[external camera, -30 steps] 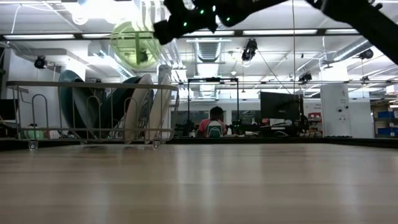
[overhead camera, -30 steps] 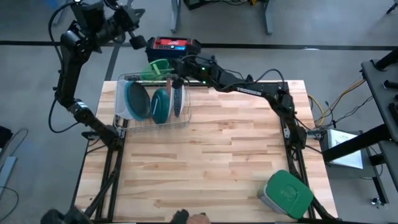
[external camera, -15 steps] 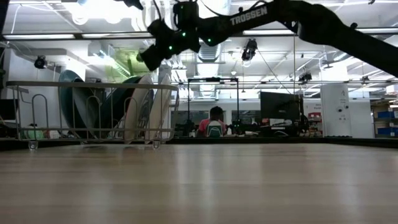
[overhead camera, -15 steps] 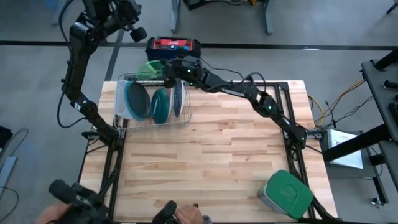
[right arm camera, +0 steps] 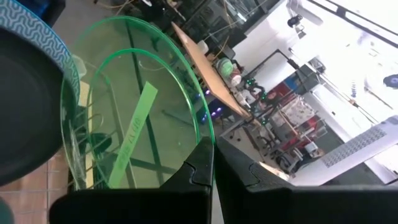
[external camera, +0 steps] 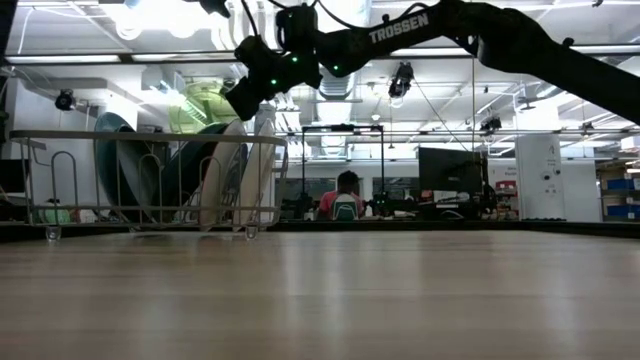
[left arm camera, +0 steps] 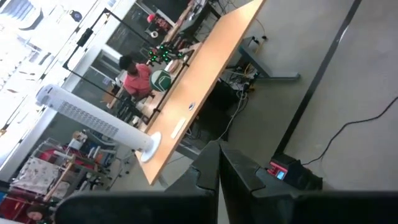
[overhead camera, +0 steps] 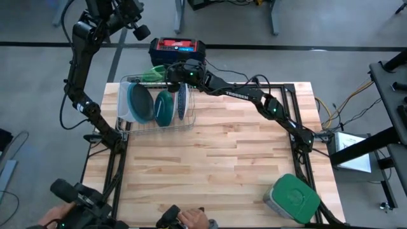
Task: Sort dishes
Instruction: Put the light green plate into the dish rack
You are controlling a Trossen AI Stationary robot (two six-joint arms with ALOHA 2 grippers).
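The bench [overhead camera: 210,165] carries the wire rack [overhead camera: 152,121] at its far left corner, and the square lidded container [overhead camera: 292,198] near the right front corner. Teal and blue dishes [overhead camera: 152,105] are stood on edge in the rack. The lime green plate [right arm camera: 143,124] is pinched at its rim by the fingers of the right gripper [overhead camera: 170,74] above the rack's far end. It should be kept upright, lined up with a free slot, lowered slowly between the wires, and released only once seated. The left gripper [overhead camera: 137,28] is raised beyond the bench, its fingers pressed together.
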